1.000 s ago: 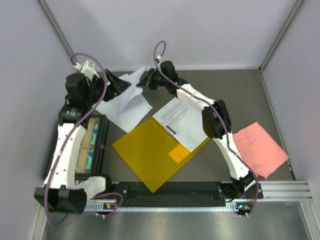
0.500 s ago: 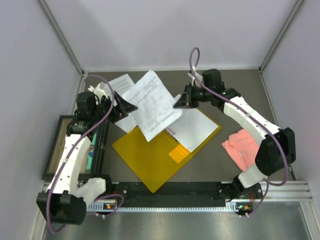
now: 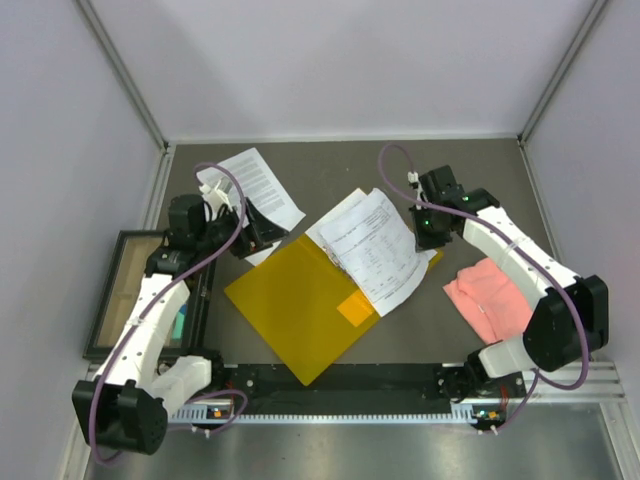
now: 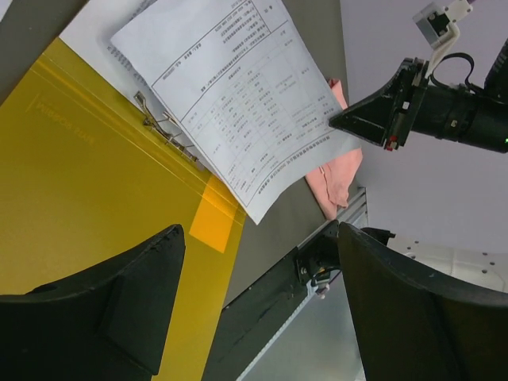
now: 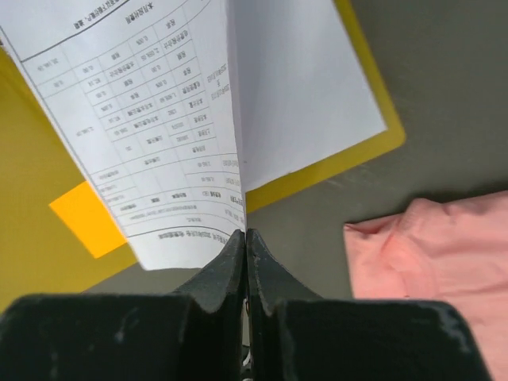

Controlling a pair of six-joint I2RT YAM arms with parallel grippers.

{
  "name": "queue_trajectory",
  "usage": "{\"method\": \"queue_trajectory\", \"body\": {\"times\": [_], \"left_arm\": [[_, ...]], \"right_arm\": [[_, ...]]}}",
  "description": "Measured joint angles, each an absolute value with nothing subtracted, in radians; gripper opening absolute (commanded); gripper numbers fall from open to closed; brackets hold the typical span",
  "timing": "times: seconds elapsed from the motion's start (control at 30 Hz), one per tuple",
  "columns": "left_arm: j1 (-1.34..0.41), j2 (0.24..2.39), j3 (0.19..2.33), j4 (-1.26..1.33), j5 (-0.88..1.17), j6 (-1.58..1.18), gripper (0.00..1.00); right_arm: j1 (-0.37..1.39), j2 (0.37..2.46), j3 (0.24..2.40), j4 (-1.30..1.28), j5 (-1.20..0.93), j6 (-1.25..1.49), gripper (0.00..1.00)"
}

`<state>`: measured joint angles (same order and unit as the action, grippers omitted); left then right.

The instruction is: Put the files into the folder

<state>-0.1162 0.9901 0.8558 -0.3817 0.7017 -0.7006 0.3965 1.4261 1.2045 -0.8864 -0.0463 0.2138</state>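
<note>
Editor: Grey tabletop (image 3: 480, 180), pale walls (image 3: 330, 60). What does the right hand (image 5: 244, 238) have?

Photographer: Its fingers, pressed together, pinch the edge of a printed sheet (image 5: 143, 119), topmost of the files (image 3: 375, 250) lying across the far right half of the open folder (image 3: 290, 310), beside the metal clip (image 4: 167, 127). A pink cloth (image 3: 495, 295) sits near, to the right.

Editor: And the left hand (image 4: 260, 238)?

Photographer: Spread wide, gripping nothing, at the folder's far left edge. A loose sheet (image 3: 258, 185) lies beyond it on the tabletop.
</note>
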Motion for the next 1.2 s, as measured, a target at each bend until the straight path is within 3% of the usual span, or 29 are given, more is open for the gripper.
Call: {"method": "queue_trajectory", "body": {"times": [0.37,1.2], "left_arm": [[-0.196,1.005,0.855,-0.362,0.715,-0.662,0.82],[-0.231,1.076,0.854,-0.344,0.701,-0.632,0.82]], "right_arm": [[0.397,1.504,1.267,-0.876,0.065,0.043,0.00],[0.399,1.586,1.279,-0.770,-0.160,-0.225,0.00]]}}
